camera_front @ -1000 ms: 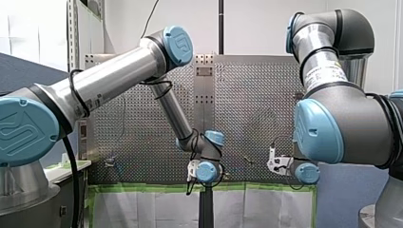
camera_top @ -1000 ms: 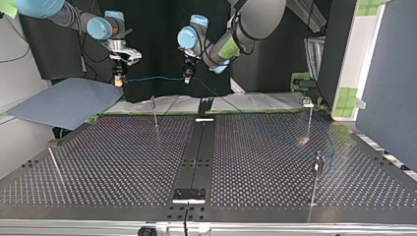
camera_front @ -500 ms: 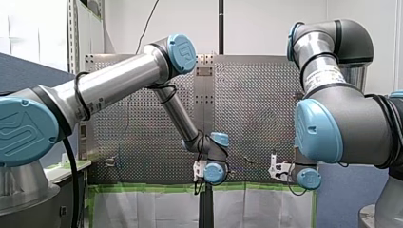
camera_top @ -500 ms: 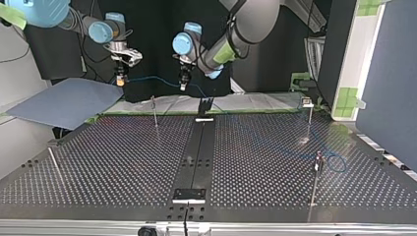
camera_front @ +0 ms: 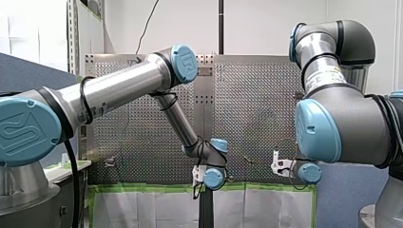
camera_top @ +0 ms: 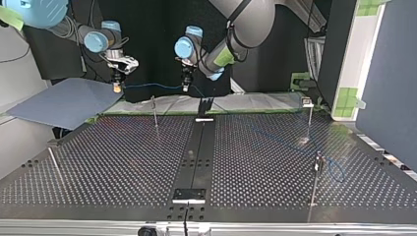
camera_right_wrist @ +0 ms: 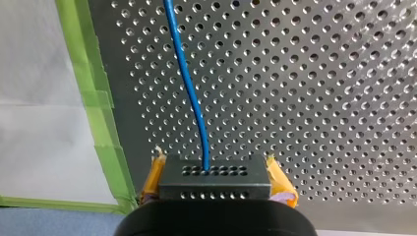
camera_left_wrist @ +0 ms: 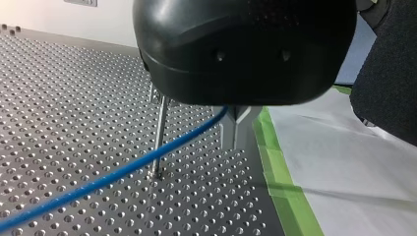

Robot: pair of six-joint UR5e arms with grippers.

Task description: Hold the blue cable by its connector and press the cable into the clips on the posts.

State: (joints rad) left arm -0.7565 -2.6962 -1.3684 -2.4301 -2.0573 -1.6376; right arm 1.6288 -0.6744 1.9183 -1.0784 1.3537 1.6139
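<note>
Blue cable (camera_top: 152, 86): one end terminates in the connector (camera_right_wrist: 215, 183), a dark block with rows of holes. My right gripper (camera_right_wrist: 216, 169) holds this connector, with its yellow-padded fingers (camera_right_wrist: 153, 173) closed against two opposite sides of the block. The cable leaves the block's face between them and runs out over the perforated bench (camera_right_wrist: 314, 98).

Reference landmark: the black centre strip (camera_top: 196, 147) of the bench. Directions are as read in the top view.

1. My right gripper hangs left of the strip, above the level of its arm-side end. My left gripper (camera_top: 185, 89) hangs close above that same end, slightly left of it.
2. The cable spans the air between the two grippers in a nearly level line. At my left gripper it bends and descends to the bench right of the strip.
3. My left gripper's fingers (camera_top: 186, 83) stand narrow, pinched on the cable at the bend. In the left wrist view the cable disappears under the black housing (camera_left_wrist: 246, 49) after crossing in front of a post (camera_left_wrist: 160, 132).
4. Right of the strip, the cable lies across the bench and ends in a loop beside the near post (camera_top: 314, 182). Whether it sits in that post's clip cannot be determined.
5. The far post (camera_top: 310, 120) stands behind it, also right of the strip.
6. Green tape (camera_left_wrist: 275, 162) and white paper (camera_left_wrist: 354, 162) border the bench at the strip's arm-side end.
</note>
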